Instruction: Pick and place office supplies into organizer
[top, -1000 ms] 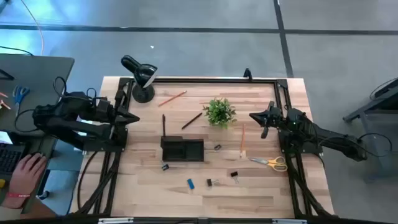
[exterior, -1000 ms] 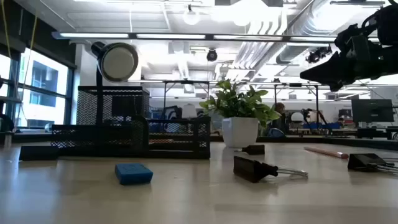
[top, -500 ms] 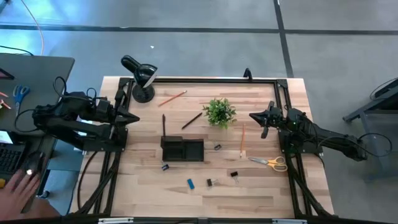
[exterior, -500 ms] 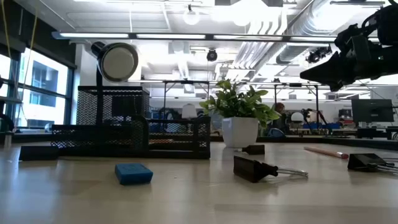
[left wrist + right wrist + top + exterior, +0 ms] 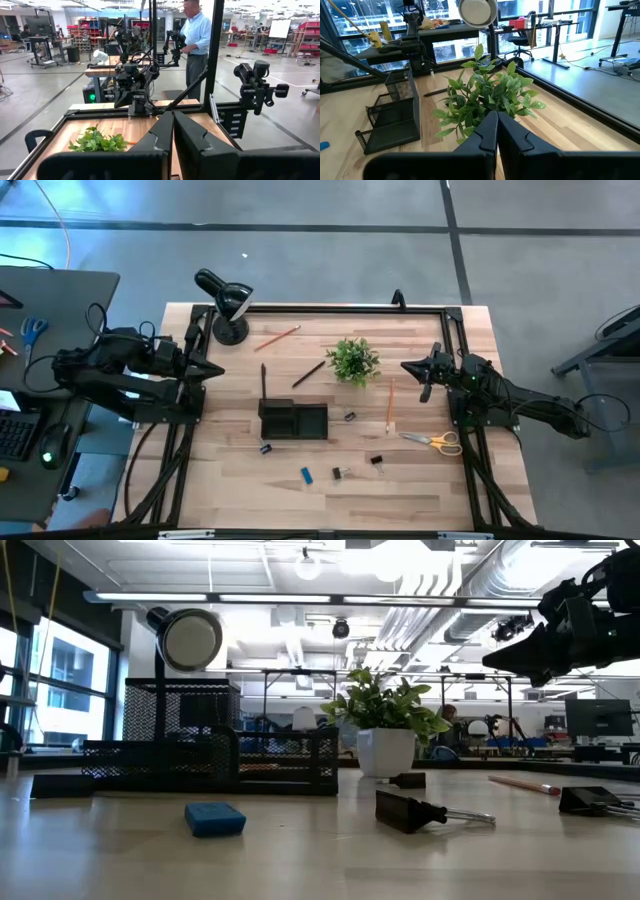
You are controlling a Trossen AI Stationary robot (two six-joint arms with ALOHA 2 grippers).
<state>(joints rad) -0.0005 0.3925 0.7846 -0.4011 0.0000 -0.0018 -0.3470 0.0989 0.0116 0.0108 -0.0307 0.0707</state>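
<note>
The black mesh organizer (image 5: pixel 293 420) sits mid-table, seen too in the low view (image 5: pixel 185 745) and right wrist view (image 5: pixel 392 117). Scattered on the wood: orange pencils (image 5: pixel 277 337) (image 5: pixel 390 402), dark pencils (image 5: pixel 308 373) (image 5: pixel 263 378), yellow-handled scissors (image 5: pixel 436 441), black binder clips (image 5: pixel 376 464) (image 5: pixel 340 472) (image 5: pixel 266 448), a blue eraser (image 5: pixel 306 475) (image 5: pixel 214 819). My left gripper (image 5: pixel 214 369) hovers shut at the table's left edge. My right gripper (image 5: pixel 408 366) hovers shut at the right side, beside the plant. Neither touches anything.
A small green potted plant (image 5: pixel 352 360) stands right of centre. A black gooseneck lamp (image 5: pixel 226 305) occupies the far-left corner. A black frame (image 5: pixel 340 310) borders the table. A person (image 5: pixel 196 37) stands in the room beyond it. Open wood lies along the near edge.
Both arms have kept still and nothing on the table has moved. A person's hand at the desk left of the table has drawn away toward the near side and out of the high view.
</note>
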